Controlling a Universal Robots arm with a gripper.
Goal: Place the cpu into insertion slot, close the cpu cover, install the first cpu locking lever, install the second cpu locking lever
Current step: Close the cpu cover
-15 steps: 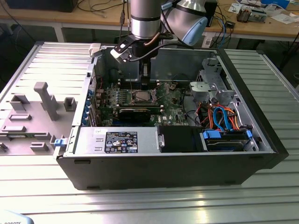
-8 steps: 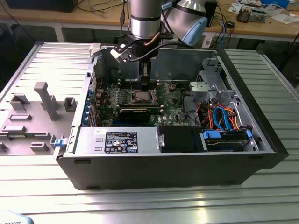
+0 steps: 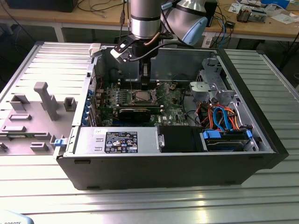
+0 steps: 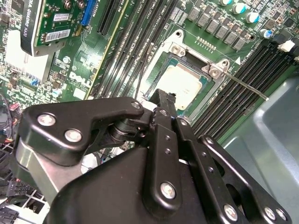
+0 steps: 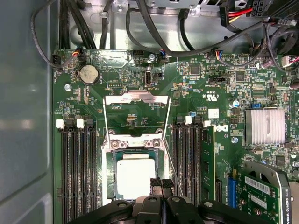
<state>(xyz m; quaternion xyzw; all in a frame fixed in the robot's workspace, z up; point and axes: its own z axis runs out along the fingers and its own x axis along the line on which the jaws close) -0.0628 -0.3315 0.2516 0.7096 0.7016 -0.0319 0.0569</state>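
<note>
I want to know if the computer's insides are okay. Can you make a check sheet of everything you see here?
Surface: ribbed metal table with an open computer case on it.
Job's things: cpu sits in its socket; cpu cover lies flipped open beside the socket.
Clutter: grey holders on the exterior view's left.
Grippers: gripper hangs over the cpu, fingers shut.
Cables: orange and blue cables inside the case; black cables beside the board.
Surroundings: wooden benches behind the table.
</note>
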